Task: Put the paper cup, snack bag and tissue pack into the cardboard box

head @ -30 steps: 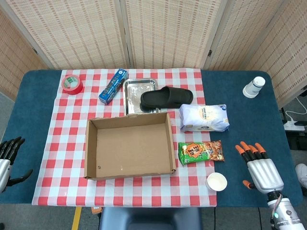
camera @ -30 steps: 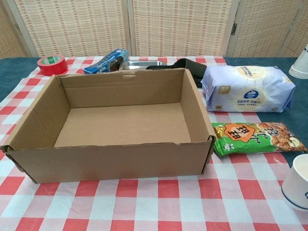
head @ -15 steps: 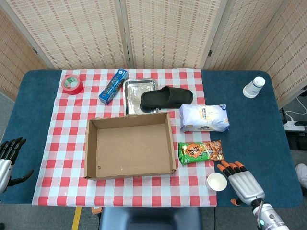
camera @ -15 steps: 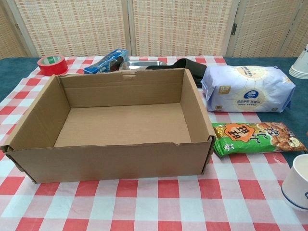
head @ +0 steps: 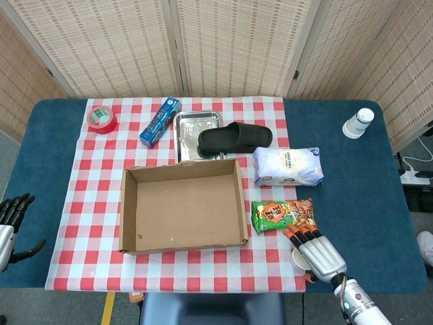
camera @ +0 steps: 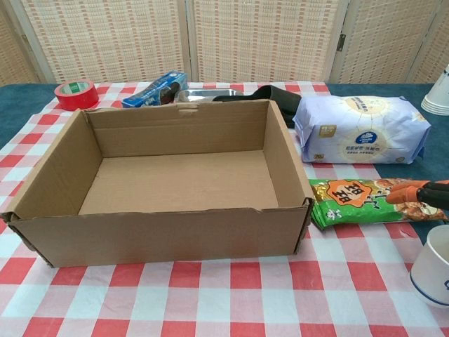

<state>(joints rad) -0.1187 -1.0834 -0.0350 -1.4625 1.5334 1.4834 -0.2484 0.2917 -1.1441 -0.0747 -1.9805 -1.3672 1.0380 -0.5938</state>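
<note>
The open cardboard box (head: pixel 128 211) (camera: pixel 161 235) stands in the middle of the checked cloth with nothing in it. Right of it lie the green snack bag (head: pixel 283 214) (camera: pixel 372 200) and, further back, the white tissue pack (head: pixel 289 166) (camera: pixel 361 130). The paper cup (head: pixel 296 260) (camera: pixel 433 267) stands upright by the cloth's front right corner. My right hand (head: pixel 316 254) (camera: pixel 421 193) hovers over the cup with fingers stretched out, hiding most of it in the head view and holding nothing. My left hand (head: pixel 10 223) hovers at the far left table edge, fingers apart.
At the back are a red tape roll (head: pixel 101 118), a blue box (head: pixel 160 122) and a steel tray (head: pixel 191 125) with a black slipper (head: pixel 235 137) on it. Another paper cup (head: pixel 358 123) stands at the back right on the blue table.
My right hand has moved left and toward the front edge, from the bare blue table to above the paper cup. The left hand has stayed put.
</note>
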